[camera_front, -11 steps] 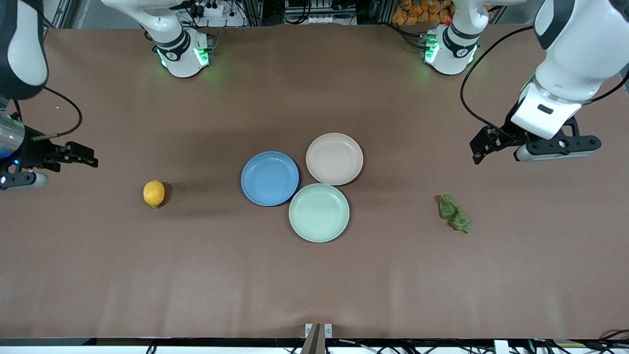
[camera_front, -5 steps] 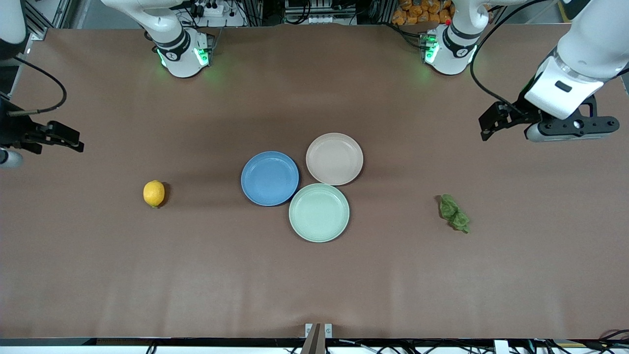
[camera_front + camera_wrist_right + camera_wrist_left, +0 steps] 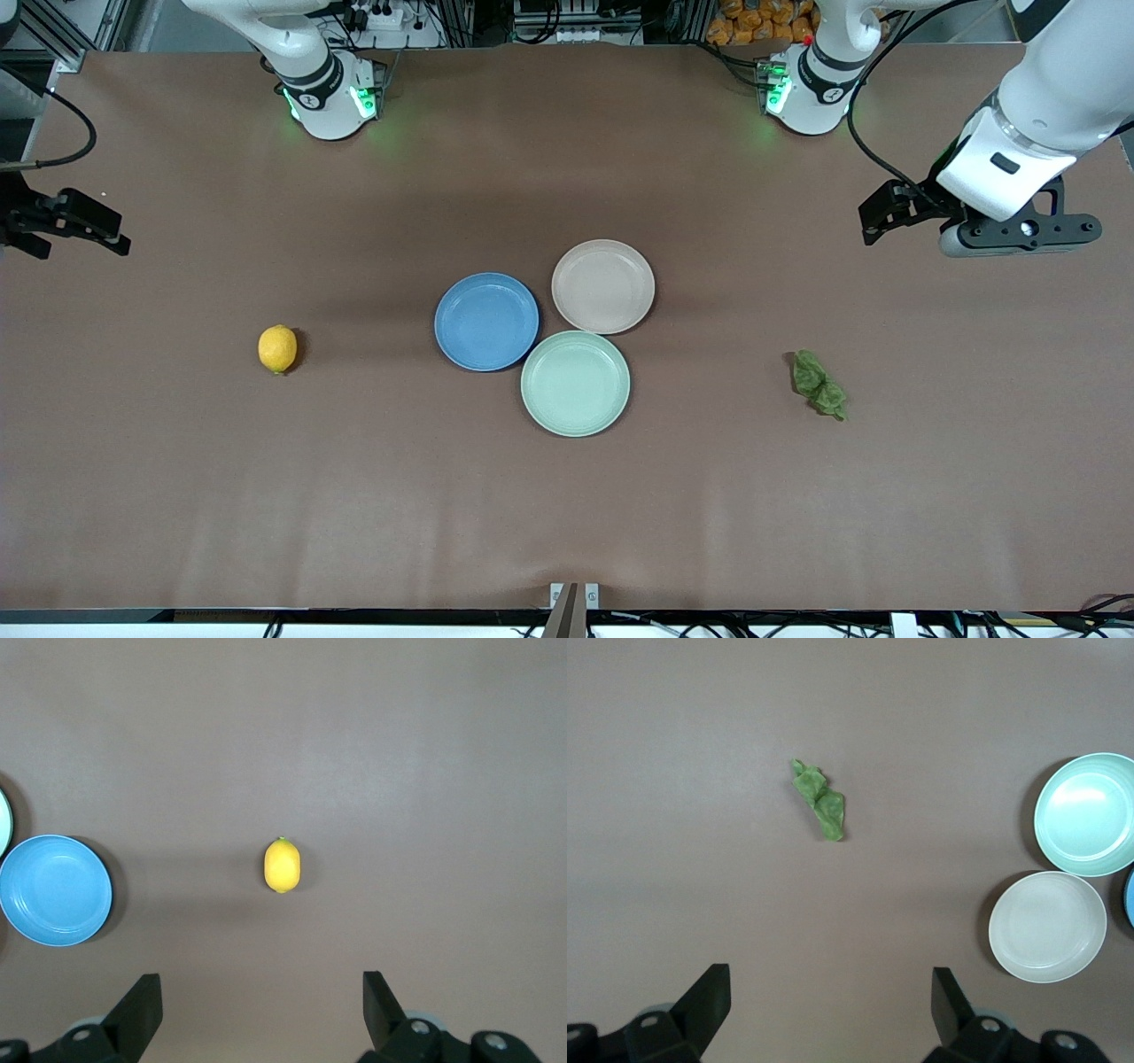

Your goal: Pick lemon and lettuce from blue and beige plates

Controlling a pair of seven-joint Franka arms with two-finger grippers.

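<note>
Front view first, and no brand, label or writing reads anywhere on the plates, the arms or the brown surface (image 3: 567,496). Over at the right arm's end the lemon (image 3: 277,348) sits alone on the surface, well apart from the blue plate (image 3: 486,321), and the right hand (image 3: 53,232) hangs in the air over that end's edge, well clear of the fruit; the right wrist view shows its fingers (image 3: 137,1010) spread wide with nothing between them, the lemon (image 3: 283,865) lying out ahead of them. At the left arm's end the lettuce (image 3: 819,384) lies crumpled on the surface, well apart from the beige plate (image 3: 603,286), and the left hand (image 3: 895,217) hovers over bare surface near that end, clear of the leaf; the left wrist view has its fingers (image 3: 948,997) wide apart and holding nothing, lettuce (image 3: 820,800) in sight ahead. Three plates cluster mid-surface, touching or nearly so: blue and beige side by side, a pale green plate (image 3: 576,383) nearest the front camera, all three bare. Both arm bases (image 3: 330,93) glow green at the top edge, with cables, metal framing and a heap of orange things past the surface's edge.
</note>
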